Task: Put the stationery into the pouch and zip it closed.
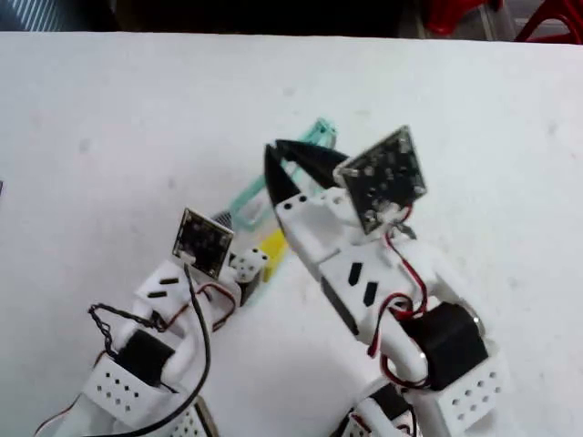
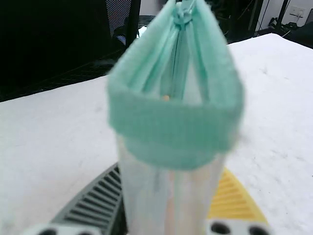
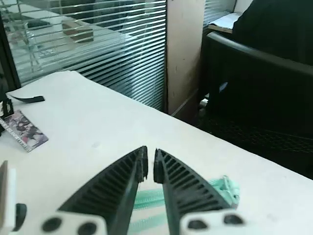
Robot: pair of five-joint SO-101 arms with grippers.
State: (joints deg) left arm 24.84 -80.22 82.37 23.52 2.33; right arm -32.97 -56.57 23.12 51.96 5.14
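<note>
The pouch (image 2: 176,122) is clear plastic with mint green trim, and its zipper (image 2: 182,44) runs away along its top. It stands between the grey and yellow fingers (image 2: 230,200) of my left gripper (image 2: 171,171), which is shut on its near end. Faint orange shapes show through the plastic. From above, the pouch's green edge (image 1: 241,208) runs from my left gripper (image 1: 264,244) toward the far zipper end (image 1: 321,132). My right gripper (image 1: 271,147) hovers over the pouch, black jaws slightly open with nothing seen between them. Past my right gripper (image 3: 150,165) lie the green zipper (image 3: 146,198) and its end (image 3: 226,188).
The white table (image 1: 109,118) has free room to the left, the right and at the back. A small printed card (image 3: 24,134) and a black strip (image 3: 29,99) lie far off on the table. A dark chair (image 3: 264,98) stands beyond the table's edge.
</note>
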